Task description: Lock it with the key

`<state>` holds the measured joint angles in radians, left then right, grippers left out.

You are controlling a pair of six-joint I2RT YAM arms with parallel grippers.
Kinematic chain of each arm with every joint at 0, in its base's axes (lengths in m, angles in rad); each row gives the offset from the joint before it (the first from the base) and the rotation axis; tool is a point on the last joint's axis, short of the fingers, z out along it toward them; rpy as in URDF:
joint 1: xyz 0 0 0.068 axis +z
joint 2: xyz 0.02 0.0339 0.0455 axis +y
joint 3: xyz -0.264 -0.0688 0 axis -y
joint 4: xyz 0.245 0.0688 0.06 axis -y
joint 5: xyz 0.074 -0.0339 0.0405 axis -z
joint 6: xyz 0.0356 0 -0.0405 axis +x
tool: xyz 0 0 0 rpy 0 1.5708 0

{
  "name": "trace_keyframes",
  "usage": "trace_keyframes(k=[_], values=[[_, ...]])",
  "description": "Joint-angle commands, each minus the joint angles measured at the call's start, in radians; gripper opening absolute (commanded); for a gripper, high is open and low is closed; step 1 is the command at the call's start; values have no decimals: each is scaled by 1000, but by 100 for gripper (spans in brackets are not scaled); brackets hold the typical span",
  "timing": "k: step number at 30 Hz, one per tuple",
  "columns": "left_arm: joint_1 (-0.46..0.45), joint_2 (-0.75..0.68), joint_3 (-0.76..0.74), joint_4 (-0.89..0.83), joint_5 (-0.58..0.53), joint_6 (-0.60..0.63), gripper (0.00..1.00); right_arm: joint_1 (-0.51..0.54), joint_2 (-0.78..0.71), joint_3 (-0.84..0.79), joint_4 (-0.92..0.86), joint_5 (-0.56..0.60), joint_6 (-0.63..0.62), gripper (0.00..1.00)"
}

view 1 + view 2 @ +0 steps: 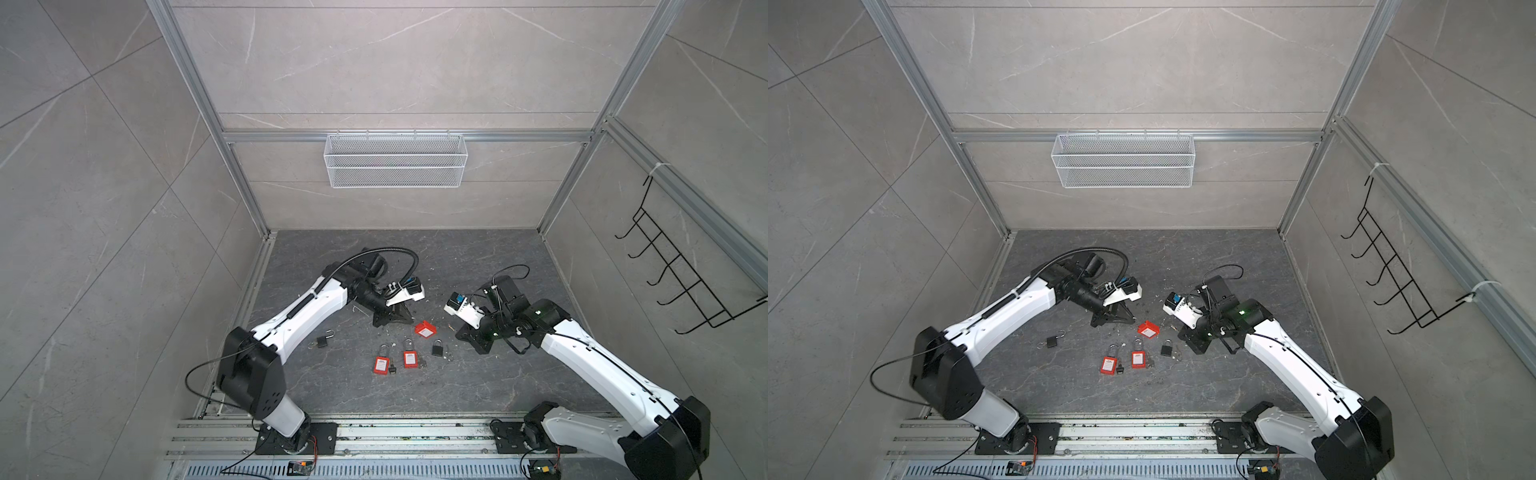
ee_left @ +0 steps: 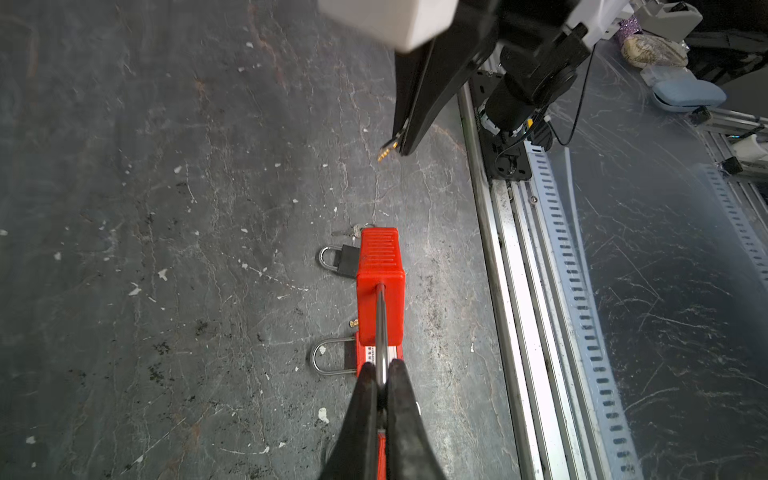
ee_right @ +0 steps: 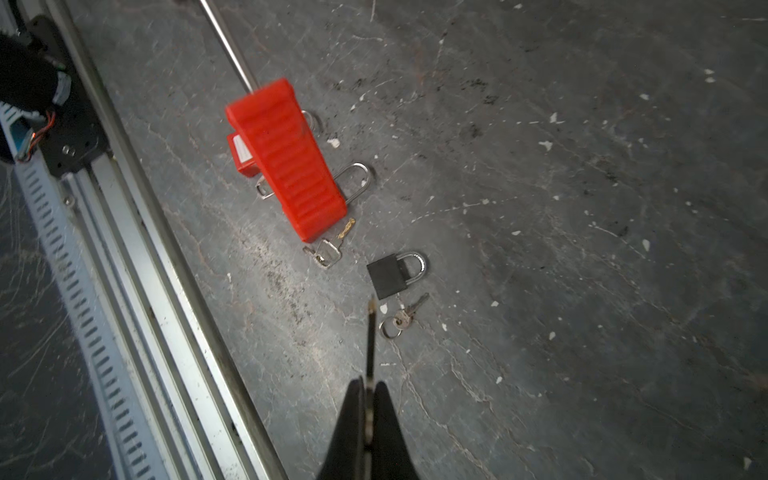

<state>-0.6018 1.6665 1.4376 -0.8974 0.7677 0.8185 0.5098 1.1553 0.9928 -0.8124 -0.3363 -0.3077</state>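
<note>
No print can be read: only white labels on three red padlocks.

In both top views the raised red padlock shows a white label on its upper face, with dark specks of print too small to make out. At its 7 o'clock a second red padlock lies flat on the floor. At its 8 o'clock lies a third red padlock. Each has a white label with fine lines of print, none legible. In the left wrist view a strip of label bears sideways letters, half hidden and blurred. In the right wrist view a label corner is washed out white.
</note>
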Motion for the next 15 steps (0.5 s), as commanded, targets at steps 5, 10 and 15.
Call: trace_keyframes(k=[5, 10, 15], values=[[-51, 315, 358, -324, -58, 39, 0, -1, -31, -56, 80, 120, 263, 0], [-68, 462, 507, -403, -90, 21, 0, -2, -8, -70, 106, 145, 332, 0], [-80, 545, 572, -415, -140, -7, 0, -1, 51, -64, 110, 144, 400, 0]])
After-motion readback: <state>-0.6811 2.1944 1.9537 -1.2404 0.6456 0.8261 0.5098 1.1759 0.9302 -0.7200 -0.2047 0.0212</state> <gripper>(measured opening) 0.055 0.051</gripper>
